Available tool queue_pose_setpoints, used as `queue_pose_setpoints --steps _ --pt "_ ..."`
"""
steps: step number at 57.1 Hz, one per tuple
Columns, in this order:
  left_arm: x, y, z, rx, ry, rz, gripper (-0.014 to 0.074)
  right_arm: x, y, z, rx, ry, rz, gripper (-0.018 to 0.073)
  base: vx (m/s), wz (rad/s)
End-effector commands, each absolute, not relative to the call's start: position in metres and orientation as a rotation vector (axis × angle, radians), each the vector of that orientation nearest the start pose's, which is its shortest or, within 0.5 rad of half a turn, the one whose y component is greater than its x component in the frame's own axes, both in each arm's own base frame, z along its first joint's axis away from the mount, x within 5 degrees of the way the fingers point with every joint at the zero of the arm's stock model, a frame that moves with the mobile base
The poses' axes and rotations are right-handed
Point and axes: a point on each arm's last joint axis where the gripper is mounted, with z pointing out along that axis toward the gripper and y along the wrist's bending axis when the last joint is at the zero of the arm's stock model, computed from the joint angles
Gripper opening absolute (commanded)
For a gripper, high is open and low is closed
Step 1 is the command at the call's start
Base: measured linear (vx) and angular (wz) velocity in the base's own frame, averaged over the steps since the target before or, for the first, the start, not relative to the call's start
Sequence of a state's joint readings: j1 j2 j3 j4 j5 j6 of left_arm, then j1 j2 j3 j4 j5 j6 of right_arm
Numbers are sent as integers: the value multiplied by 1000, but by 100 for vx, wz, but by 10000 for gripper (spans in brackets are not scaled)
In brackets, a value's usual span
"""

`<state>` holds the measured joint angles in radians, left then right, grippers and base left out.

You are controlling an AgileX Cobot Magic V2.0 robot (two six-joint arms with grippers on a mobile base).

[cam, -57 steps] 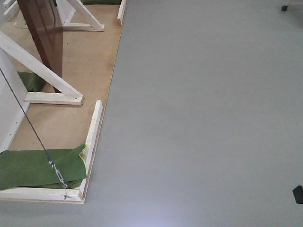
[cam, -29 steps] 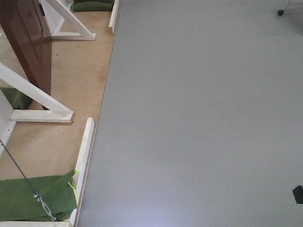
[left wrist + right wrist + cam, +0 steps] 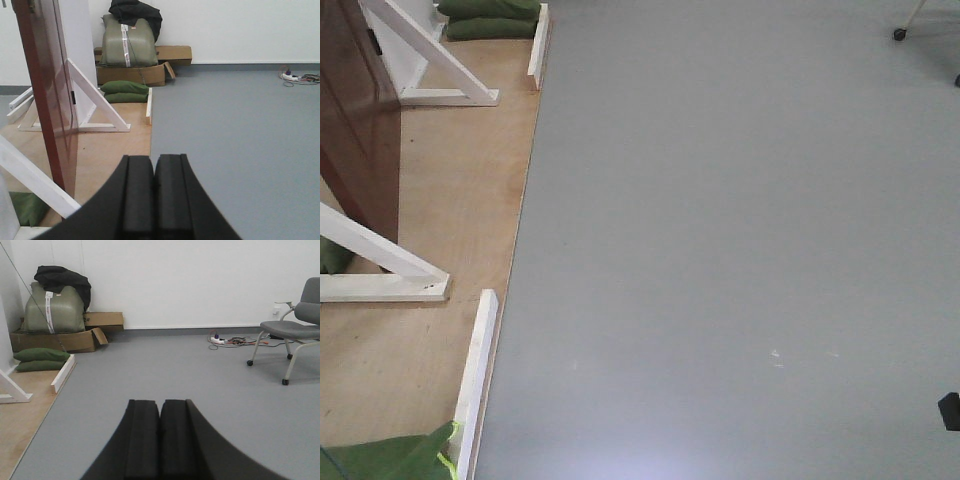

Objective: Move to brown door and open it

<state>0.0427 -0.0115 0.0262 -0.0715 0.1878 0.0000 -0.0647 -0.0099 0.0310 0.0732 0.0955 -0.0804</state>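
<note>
1. Brown door (image 3: 355, 130) stands off to my left on the plywood platform (image 3: 460, 200), well apart from both my claws.
2. I judge it a stiff, heavy slab, and its glossy faces look too slippery to grip.
3. Its handle is out of view; I reckon that is the place to take hold.
4. My left claw (image 3: 153, 161) and right claw (image 3: 160, 405) are both clenched on nothing, pads pressed together.
5. White braces (image 3: 97, 102) prop the panels beside the door, with grey floor (image 3: 740, 250) to the right.

Tall, glossy, reddish-brown door (image 3: 50, 100) with recessed panels. Upright on the plywood platform (image 3: 450, 200), well in from its edge.
</note>
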Motion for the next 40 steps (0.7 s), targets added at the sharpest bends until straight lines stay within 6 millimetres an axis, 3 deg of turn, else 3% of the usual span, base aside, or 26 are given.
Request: queue_pose_setpoints --steps 1,40 --pt "54 2 206 -95 1560 -40 -3 56 -4 201 34 1516 -67 0 29 -5" --pt "54 2 206 -95 1560 -40 -3 56 -4 201 34 1516 -67 0 31 4"
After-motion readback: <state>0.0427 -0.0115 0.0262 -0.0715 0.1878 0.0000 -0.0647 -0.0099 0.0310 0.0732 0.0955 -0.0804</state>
